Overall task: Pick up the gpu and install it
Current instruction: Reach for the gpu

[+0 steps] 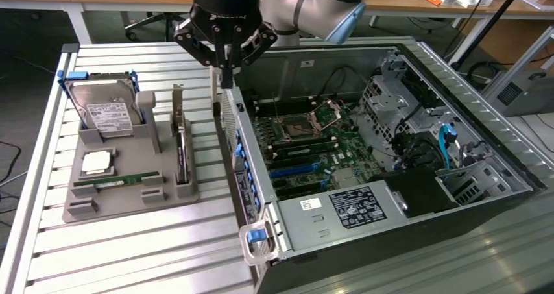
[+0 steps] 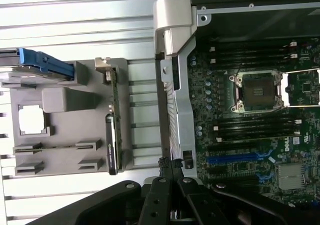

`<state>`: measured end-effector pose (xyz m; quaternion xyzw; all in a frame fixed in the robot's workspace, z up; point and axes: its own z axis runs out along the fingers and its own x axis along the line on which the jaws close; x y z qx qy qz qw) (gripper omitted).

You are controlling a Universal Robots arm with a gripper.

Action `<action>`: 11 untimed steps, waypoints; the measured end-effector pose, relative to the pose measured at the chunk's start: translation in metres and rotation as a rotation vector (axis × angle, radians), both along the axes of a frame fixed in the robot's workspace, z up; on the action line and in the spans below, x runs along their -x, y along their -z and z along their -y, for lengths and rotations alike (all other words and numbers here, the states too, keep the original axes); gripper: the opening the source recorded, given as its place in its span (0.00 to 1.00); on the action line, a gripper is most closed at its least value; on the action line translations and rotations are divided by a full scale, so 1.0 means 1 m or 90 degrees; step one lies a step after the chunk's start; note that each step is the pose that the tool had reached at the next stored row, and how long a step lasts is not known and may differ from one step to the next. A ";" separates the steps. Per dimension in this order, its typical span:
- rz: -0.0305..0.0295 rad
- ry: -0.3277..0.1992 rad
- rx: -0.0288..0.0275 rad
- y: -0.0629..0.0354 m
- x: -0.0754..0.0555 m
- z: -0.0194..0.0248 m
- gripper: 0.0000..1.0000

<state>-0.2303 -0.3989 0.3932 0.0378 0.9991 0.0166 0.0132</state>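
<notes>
The gpu (image 1: 181,145) is a thin dark card standing on edge in a slot of the grey holder (image 1: 130,206), with its silvery bracket at the far end. In the wrist view the gpu (image 2: 113,140) runs along the holder (image 2: 65,102) beside the case. My gripper (image 1: 227,78) hangs shut with nothing between its fingers. It sits just above the rear wall of the open computer case (image 1: 238,132), to the exterior view's right of the gpu and apart from it. In the wrist view my gripper (image 2: 169,164) has its tips pressed together over that wall.
The holder also carries a hard drive (image 1: 106,111) in a blue frame, a square processor (image 1: 95,163) and a green memory stick (image 1: 117,180). Inside the case lie the motherboard (image 1: 316,135), blue card slots (image 1: 299,169) and a power supply (image 1: 346,206). Everything rests on a slatted metal table (image 1: 130,255).
</notes>
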 end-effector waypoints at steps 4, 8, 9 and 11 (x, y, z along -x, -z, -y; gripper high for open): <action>0.0000 0.000 0.0002 0.0000 0.001 0.0000 0.11; 0.0000 0.000 0.0006 0.0000 0.002 0.0000 0.11; 0.0000 0.000 0.0006 0.0000 0.002 0.0000 0.11; 0.0000 0.000 0.0007 0.0000 0.003 0.0000 0.11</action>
